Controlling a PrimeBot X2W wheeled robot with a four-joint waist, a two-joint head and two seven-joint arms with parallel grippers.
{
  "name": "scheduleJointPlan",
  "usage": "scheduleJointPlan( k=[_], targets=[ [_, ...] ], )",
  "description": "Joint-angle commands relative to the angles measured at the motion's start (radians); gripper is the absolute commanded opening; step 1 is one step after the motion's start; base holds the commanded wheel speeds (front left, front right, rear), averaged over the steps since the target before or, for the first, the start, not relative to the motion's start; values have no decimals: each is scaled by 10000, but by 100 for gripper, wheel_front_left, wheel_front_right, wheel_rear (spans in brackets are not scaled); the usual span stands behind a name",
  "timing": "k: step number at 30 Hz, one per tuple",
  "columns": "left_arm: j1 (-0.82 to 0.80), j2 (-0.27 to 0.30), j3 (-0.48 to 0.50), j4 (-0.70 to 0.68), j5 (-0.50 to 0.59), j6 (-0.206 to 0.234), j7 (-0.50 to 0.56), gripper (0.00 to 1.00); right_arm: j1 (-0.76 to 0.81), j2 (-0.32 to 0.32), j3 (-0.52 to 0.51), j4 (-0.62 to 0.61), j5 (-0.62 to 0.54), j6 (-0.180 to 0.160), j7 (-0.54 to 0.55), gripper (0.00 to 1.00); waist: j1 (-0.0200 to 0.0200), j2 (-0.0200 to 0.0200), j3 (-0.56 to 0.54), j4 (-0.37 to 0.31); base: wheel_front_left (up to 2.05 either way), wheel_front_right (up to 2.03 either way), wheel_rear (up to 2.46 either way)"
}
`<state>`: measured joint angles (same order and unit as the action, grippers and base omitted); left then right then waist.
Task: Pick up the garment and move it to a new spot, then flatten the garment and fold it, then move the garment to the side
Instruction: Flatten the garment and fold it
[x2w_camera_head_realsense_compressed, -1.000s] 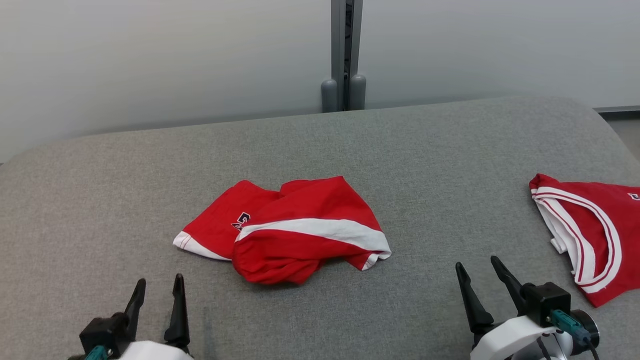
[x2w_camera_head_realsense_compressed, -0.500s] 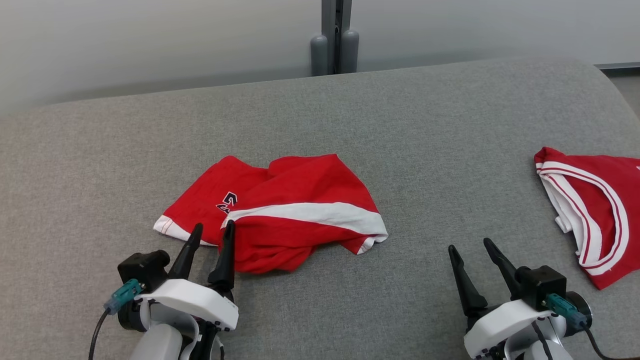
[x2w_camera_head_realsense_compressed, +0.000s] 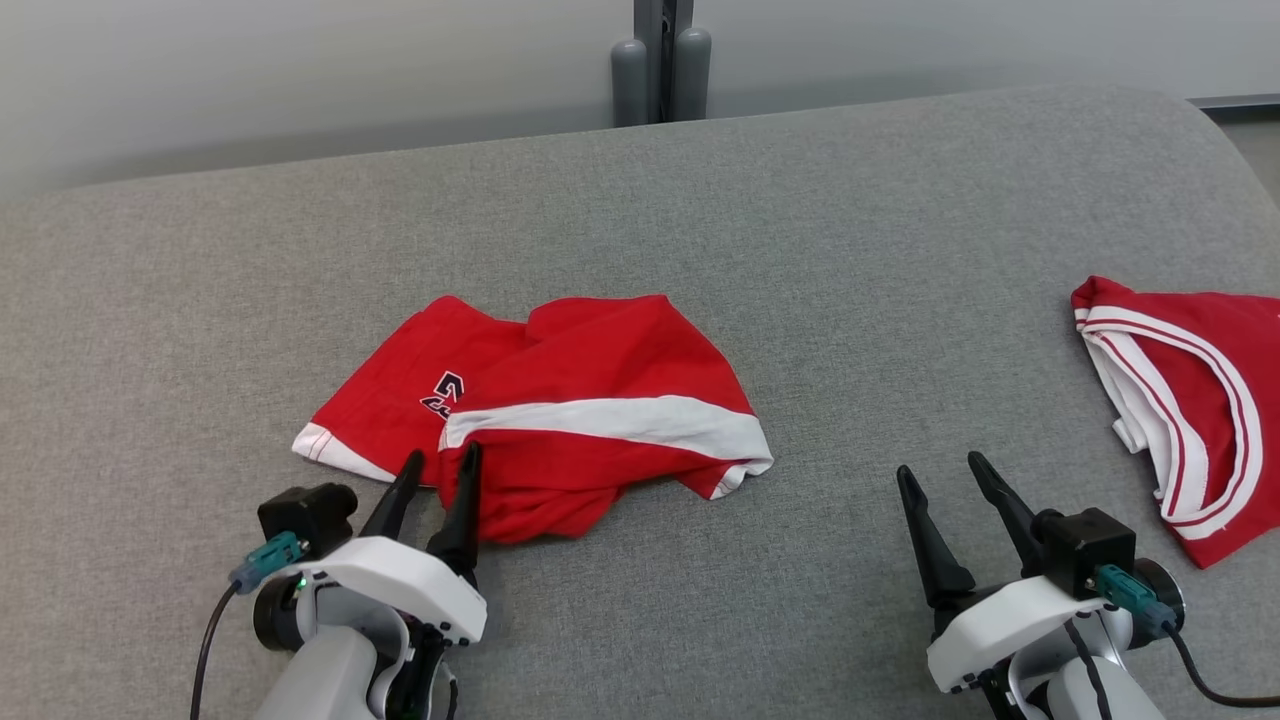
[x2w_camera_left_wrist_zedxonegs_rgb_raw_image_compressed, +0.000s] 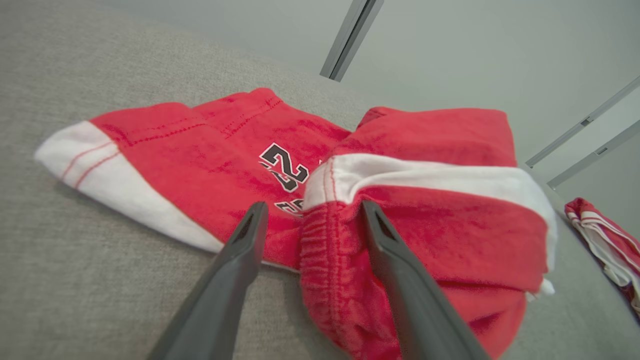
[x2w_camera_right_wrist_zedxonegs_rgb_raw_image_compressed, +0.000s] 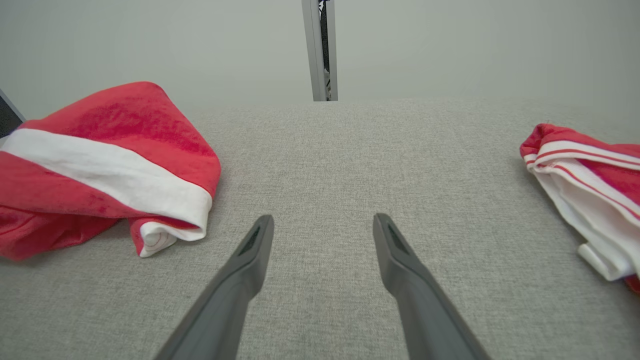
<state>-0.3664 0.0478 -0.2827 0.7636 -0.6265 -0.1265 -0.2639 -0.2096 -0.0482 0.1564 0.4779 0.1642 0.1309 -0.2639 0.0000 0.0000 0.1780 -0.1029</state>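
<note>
The left gripper (x2w_camera_head_realsense_compressed: 442, 452) has its two dark fingers spread wide and grasps nothing. Its tips sit at the near edge of the red shorts (x2w_camera_head_realsense_compressed: 600, 370). In the left wrist view the fingers straddle the gathered, elastic-looking hem of the crumpled cloth, one finger on each side of that ridge. Whether the finger pads actually press the fabric cannot be told.

The right gripper (x2w_camera_head_realsense_compressed: 939, 464) is also spread wide and empty. It is poised over bare grey tabletop (x2w_camera_head_realsense_compressed: 800, 250), with the shorts off to its left and well apart from its tips.

The shorts lie bunched near the middle of the tabletop, straight ahead of the left gripper. A broad white band runs across their upper fold, a white-trimmed leg opening points left, and a dark printed "2" shows beside the band.

A second red garment, a jersey (x2w_camera_head_realsense_compressed: 1220, 350) with white-and-red striped trim, lies at the far right edge of the tabletop, beyond the right gripper. A grey post (x2w_camera_head_realsense_compressed: 655, 60) stands behind the tabletop against a pale wall.
</note>
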Motion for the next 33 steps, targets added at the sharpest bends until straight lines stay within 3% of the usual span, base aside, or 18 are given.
scheduleJointPlan(
  k=[1,2,8,11,17,23,29,33],
  targets=[
    [-284,56,2,-3,169,-56,-3,34,-88,-54,8,-3,-29,-4,-2,100,0,0,24,-7,0,0,0],
    [-295,51,30,-16,232,-57,-1,0,-107,-54,14,-11,-13,-4,-2,100,0,0,36,-15,0,0,0],
    [-351,66,293,-537,942,-58,-3,0,-184,-56,-11,-34,88,-4,-2,100,0,0,-24,-114,0,0,0],
    [-572,100,262,-1545,1780,-59,-4,0,-83,-56,-72,60,162,-4,-2,100,0,0,-231,-226,0,0,0],
    [-1531,70,-1092,-2248,2276,-59,-3,0,107,-53,-26,220,291,-4,0,100,0,0,-591,-418,0,0,0],
    [-3396,56,-2791,-2860,1568,-31,-7,0,348,-54,-28,441,364,-4,-2,100,0,0,-873,-597,0,0,0],
    [-4559,59,-3337,-3824,899,978,-7,0,473,-53,-159,577,294,-4,-2,100,0,0,-934,-540,0,0,0],
    [-4617,64,-3066,-4064,708,1743,-7,0,440,-53,-281,613,243,-4,-2,100,0,0,-875,-331,0,0,0]
  ],
)
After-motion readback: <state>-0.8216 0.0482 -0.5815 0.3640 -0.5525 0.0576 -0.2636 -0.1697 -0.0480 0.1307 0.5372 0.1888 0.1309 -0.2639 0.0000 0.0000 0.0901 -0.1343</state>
